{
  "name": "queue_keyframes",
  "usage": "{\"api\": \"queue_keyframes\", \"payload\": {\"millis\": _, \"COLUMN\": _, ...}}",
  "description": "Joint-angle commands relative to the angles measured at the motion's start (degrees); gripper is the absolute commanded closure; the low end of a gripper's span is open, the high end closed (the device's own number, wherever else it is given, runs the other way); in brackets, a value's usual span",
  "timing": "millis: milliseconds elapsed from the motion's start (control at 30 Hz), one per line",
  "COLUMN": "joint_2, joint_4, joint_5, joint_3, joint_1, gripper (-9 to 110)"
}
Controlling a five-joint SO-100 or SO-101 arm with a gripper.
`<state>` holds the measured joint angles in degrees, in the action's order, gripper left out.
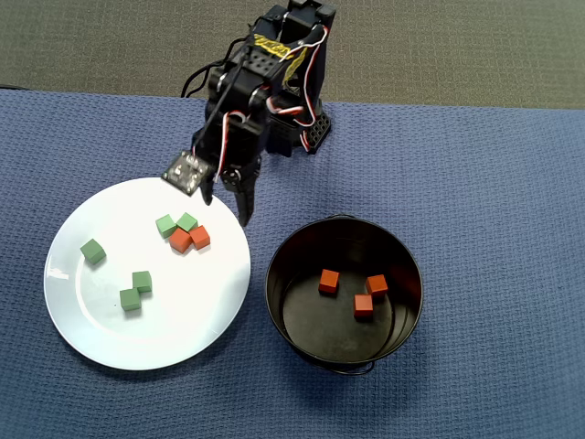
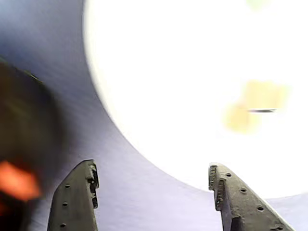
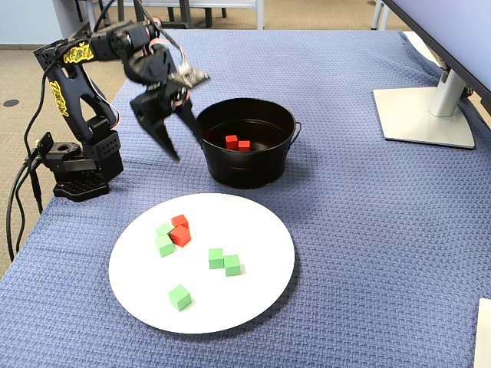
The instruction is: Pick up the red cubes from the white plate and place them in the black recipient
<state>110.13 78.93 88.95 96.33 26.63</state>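
Gripper [image 1: 227,198]: I hold it with jaws apart and empty, above the plate's pot-side edge, ready to descend.
Red cubes [image 1: 190,239]: two touching, near that edge; three lie in the black recipient [image 1: 302,347].
White plate [image 1: 164,338]: also carries green cubes [image 1: 135,290].

Red cubes in pot [image 1: 329,281]: three, small, orange-red, matte; two touching, one apart, on the flat bottom.
Red cubes on plate [image 1: 190,239]: two, touching each other, beside two green cubes, near the rim closest to the arm.
White plate [image 1: 183,329]: round, flat, plain; just beside the pot.
Black pot [image 1: 302,247]: glossy, tall-walled, upright, wire handle down.
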Motion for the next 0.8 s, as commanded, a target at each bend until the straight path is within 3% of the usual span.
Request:
{"api": "queue_keyframes", "payload": {"millis": 0, "joint_2": -1.5, "joint_4": -4.2, "joint_5": 4.0, "joint_3": 0.4, "joint_1": 2.8, "gripper": 79}}
{"api": "queue_keyframes", "payload": {"millis": 200, "joint_2": -5.4, "joint_4": -17.1, "joint_5": -7.7, "joint_3": 4.7, "joint_1": 4.7, "gripper": 79}}
{"api": "queue_keyframes", "payload": {"millis": 300, "joint_2": -7.1, "joint_4": -17.6, "joint_5": -12.5, "joint_3": 4.5, "joint_1": 6.6, "gripper": 79}}
{"api": "queue_keyframes", "payload": {"millis": 767, "joint_2": -17.1, "joint_4": -25.5, "joint_5": -6.2, "joint_3": 7.5, "joint_1": 15.7, "gripper": 79}}
